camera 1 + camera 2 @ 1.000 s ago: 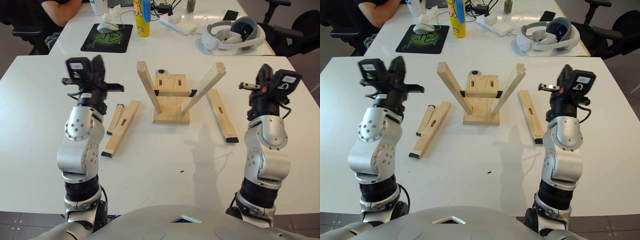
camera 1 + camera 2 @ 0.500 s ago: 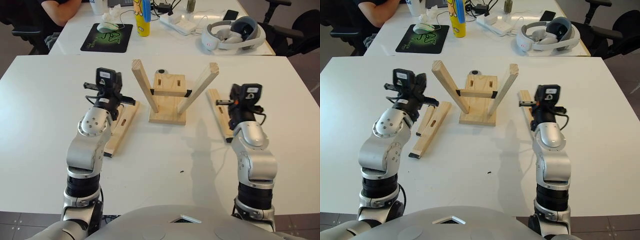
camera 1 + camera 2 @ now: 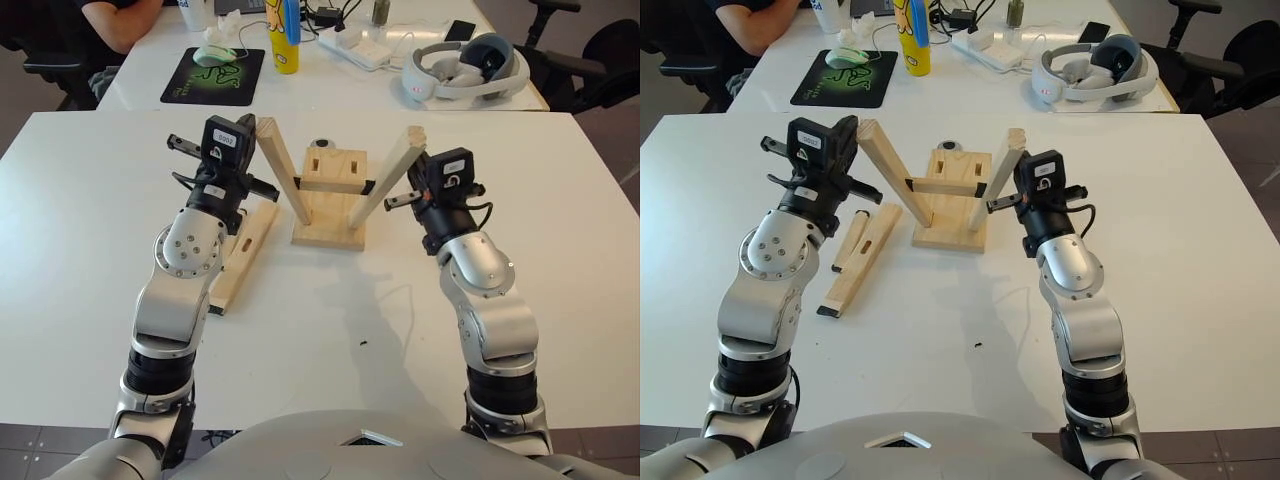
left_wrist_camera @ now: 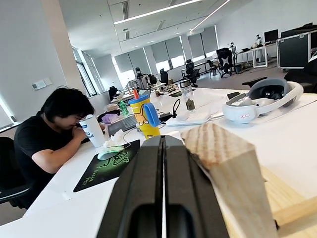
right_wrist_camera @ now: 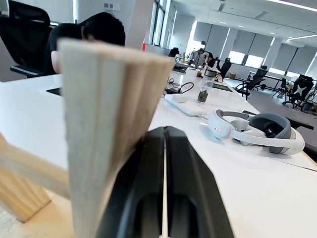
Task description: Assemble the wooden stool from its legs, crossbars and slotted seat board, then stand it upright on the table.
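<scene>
The slotted seat board (image 3: pixel 335 215) lies flat mid-table. Two legs rise from it in a V, the left leg (image 3: pixel 285 175) and the right leg (image 3: pixel 390 180), joined by a crossbar (image 3: pixel 335 186). My left gripper (image 3: pixel 243 140) is shut and empty, its fingers (image 4: pixel 162 163) right beside the left leg's top end (image 4: pixel 218 148). My right gripper (image 3: pixel 418 180) is shut too, its fingers (image 5: pixel 165 163) against the outer side of the right leg's top (image 5: pixel 109 124). A loose leg (image 3: pixel 862 258) and a short crossbar (image 3: pixel 848 242) lie flat under my left arm.
The white table (image 3: pixel 320 330) has free room in front of the stool parts. On the neighbouring table behind are a headset (image 3: pixel 465 65), a power strip (image 3: pixel 360 45), a yellow bottle (image 3: pixel 285 35) and a mouse pad (image 3: pixel 215 75).
Both arms swung inward from the table's sides to the tops of the two upright legs. The seat board with its legs slid a little to the left.
</scene>
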Action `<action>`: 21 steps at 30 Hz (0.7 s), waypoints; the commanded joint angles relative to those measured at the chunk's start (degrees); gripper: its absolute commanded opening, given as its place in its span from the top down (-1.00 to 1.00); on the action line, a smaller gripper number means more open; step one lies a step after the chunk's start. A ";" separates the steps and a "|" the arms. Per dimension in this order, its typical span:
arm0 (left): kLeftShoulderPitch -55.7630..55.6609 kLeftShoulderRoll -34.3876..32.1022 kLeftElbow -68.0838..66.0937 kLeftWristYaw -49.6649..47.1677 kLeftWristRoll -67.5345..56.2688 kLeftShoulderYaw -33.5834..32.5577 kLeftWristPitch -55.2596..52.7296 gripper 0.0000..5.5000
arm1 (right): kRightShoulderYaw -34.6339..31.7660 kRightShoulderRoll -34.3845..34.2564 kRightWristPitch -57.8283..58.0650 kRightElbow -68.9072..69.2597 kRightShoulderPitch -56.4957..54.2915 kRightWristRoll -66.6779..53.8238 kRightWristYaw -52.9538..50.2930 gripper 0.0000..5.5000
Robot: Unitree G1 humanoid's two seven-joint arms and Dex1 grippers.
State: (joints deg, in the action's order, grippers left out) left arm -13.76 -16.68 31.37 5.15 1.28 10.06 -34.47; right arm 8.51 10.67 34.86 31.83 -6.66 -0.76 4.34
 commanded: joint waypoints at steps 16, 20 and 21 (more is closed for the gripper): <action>5.34 -1.89 -5.80 5.36 -0.36 -3.99 -4.93 0.99 | -0.15 1.28 -0.34 -6.36 11.07 -0.96 6.31 1.00; 1.98 -2.30 -10.57 5.56 -0.49 -6.34 -0.73 0.99 | 4.77 2.86 -1.58 -9.45 9.92 -0.63 10.97 1.00; 1.27 -2.40 -11.72 5.84 -0.64 -6.81 0.17 0.99 | 5.41 2.32 -1.53 -10.41 9.00 -0.81 11.40 1.00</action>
State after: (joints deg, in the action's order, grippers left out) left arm -10.45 -18.58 21.85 10.39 0.65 4.15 -36.14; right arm 12.52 12.83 33.77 23.32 4.17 -1.48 14.46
